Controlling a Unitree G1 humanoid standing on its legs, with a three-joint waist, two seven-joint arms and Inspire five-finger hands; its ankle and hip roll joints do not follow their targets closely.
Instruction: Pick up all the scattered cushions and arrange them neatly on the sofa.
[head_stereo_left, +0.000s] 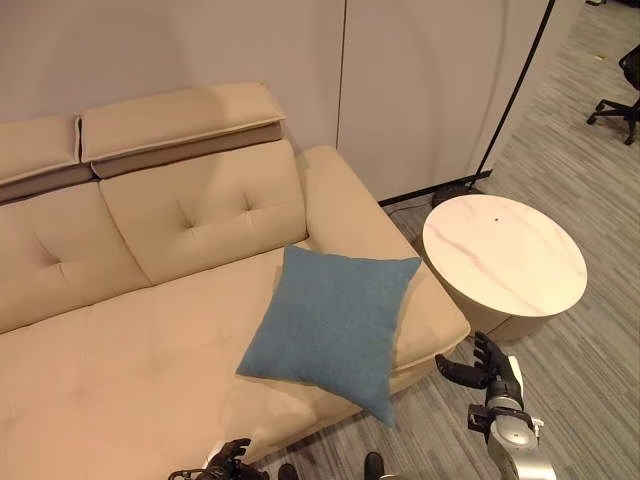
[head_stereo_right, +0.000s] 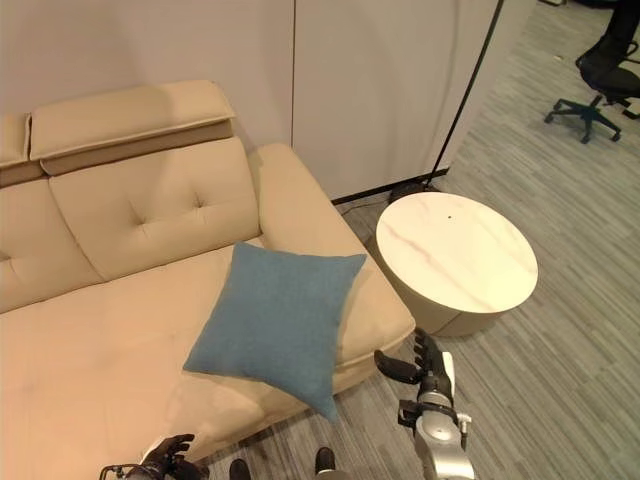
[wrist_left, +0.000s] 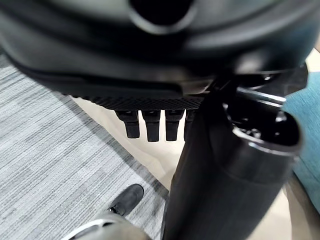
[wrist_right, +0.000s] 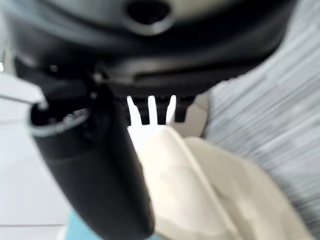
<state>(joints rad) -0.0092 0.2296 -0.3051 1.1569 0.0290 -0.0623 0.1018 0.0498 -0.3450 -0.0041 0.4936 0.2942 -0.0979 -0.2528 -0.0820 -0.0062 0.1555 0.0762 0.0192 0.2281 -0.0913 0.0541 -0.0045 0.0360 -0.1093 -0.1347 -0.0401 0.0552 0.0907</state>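
A blue square cushion lies tilted on the right end of the beige sofa's seat, one corner hanging over the front edge. My right hand hovers open over the floor, just right of the sofa's front corner and apart from the cushion. My left hand is low in front of the sofa's front edge, fingers relaxed and holding nothing. The left wrist view has a strip of the cushion beside the thumb. In the right wrist view the sofa arm lies past the straight fingers.
A round white marble-look coffee table stands close to the sofa's right arm, just behind my right hand. A black pole leans along the wall panel. An office chair stands far right on the grey carpet.
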